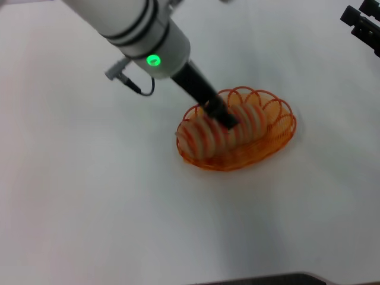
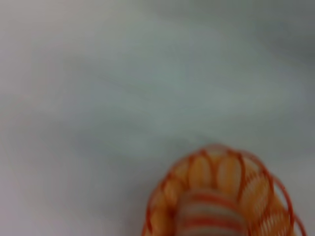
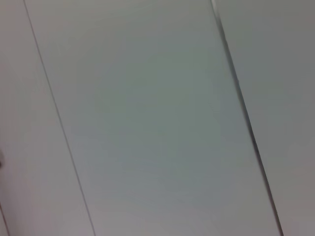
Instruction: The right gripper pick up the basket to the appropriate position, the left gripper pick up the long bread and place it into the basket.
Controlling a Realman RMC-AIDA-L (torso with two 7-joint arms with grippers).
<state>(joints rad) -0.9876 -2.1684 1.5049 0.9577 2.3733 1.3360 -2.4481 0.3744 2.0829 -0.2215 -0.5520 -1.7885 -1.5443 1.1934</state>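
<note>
The orange wire basket [image 1: 281,132] stands on the white table right of centre. The long bread [image 1: 202,136], tan with orange-red stripes, lies lengthwise inside it. My left gripper [image 1: 228,121] reaches down from the upper left and is moving just above the middle of the bread, opening. The left wrist view shows one end of the basket [image 2: 256,189] with the bread [image 2: 209,219] in it. My right gripper [image 1: 360,24] is raised at the far right edge of the head view, well away from the basket and only partly in view.
The white table [image 1: 89,196] surrounds the basket on all sides. A dark edge [image 1: 279,279] runs along the near side of the table. The right wrist view shows only a pale surface with thin seams [image 3: 241,103].
</note>
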